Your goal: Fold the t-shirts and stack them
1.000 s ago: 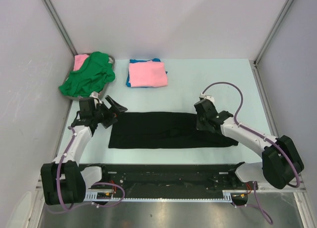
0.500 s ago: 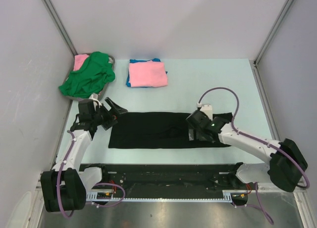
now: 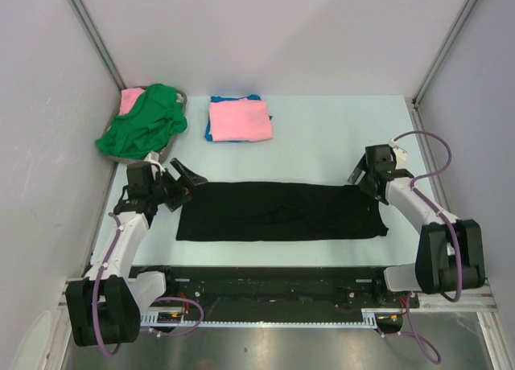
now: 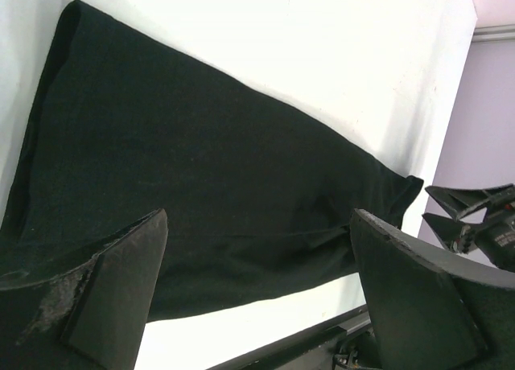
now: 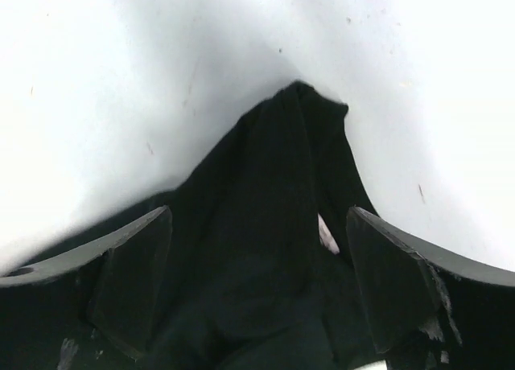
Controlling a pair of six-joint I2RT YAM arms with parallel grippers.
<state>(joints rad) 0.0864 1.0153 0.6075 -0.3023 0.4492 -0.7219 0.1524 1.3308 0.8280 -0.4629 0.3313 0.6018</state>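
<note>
The large black t-shirt (image 3: 282,211) lies on the table as a long flat strip running left to right. My left gripper (image 3: 187,183) stands open at its left end with nothing between its fingers; in the left wrist view the black cloth (image 4: 201,185) spreads out past the open gripper (image 4: 257,289). My right gripper (image 3: 360,178) stands open over the shirt's far right corner. In the right wrist view that bunched corner (image 5: 273,217), with a small white label (image 5: 326,233), lies between the spread fingers (image 5: 129,273). A folded pink t-shirt (image 3: 240,119) rests on a blue one (image 3: 210,133) at the back.
A crumpled green t-shirt (image 3: 145,122) and a pink one (image 3: 131,99) fill a grey basket (image 3: 183,103) at the back left corner. Enclosure walls stand on three sides. The arms' black base rail (image 3: 273,285) runs along the near edge.
My right gripper has opened, let go of the black shirt and swung right to the far right corner. The left arm has hardly moved.
</note>
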